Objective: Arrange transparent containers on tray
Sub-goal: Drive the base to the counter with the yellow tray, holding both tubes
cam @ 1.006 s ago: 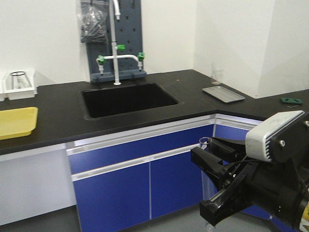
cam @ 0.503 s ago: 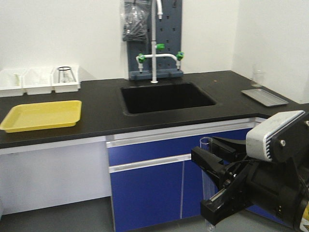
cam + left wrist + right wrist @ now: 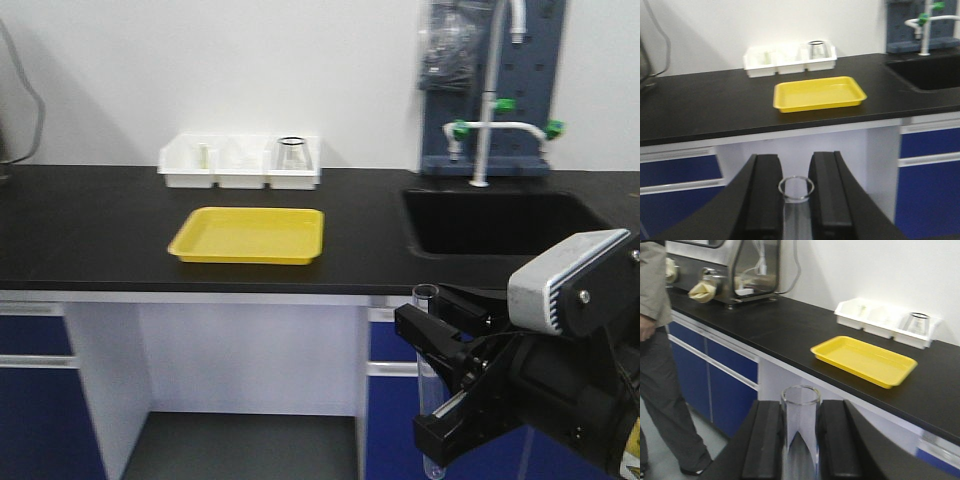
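The left gripper (image 3: 794, 165) was closed to a narrow gap on a test tube (image 3: 796, 215), held upright and well short of the counter (image 3: 700, 110). Ahead, the yellow tray (image 3: 817, 92) sat on the black top with no glassware in it yet. The right gripper (image 3: 800, 407) likewise pinched a second test tube (image 3: 800, 440). Both tubes hung over open floor. Smooth glass might slip and shatter, or strike the counter edge during the approach.

A white wall (image 3: 200, 60) filled the upper frame; a black countertop (image 3: 90, 230) crossed the middle above blue cabinet doors (image 3: 30, 410), with a black sink (image 3: 500, 225) at right.
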{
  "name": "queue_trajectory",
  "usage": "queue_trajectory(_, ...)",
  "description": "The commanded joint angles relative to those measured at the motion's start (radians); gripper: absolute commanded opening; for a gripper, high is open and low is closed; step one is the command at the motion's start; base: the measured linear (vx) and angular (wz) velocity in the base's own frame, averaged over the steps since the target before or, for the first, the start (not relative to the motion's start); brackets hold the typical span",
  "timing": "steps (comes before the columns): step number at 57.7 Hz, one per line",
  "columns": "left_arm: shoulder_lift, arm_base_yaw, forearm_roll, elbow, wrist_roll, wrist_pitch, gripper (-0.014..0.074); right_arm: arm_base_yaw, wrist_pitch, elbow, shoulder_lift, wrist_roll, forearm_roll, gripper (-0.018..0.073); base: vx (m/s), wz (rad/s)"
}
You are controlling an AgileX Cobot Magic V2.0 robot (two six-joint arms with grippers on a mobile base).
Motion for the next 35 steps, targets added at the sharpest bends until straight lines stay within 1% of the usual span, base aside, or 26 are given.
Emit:
queue_trajectory(1,0.001,-0.006,0.005,-0.025,-0.009,-0.062,-0.0003,-0.001,-0.068,-0.030,-0.020,-0.002,0.003,-0.0011,0.21,0.55)
queue_trajectory(17,0.001,-0.006,0.005,-0.025,-0.009,-0.062,-0.0003,-0.001,-0.070,-0.030,-0.020,-0.002,0.003,-0.0011,0.24,0.42)
queue_trajectory(35,0.001,-0.006,0.005,-0.025,-0.009,-0.062,-0.0003,-0.001,-0.070,-0.030,-0.020,-0.002,0.003,-0.0011,0.34,0.13)
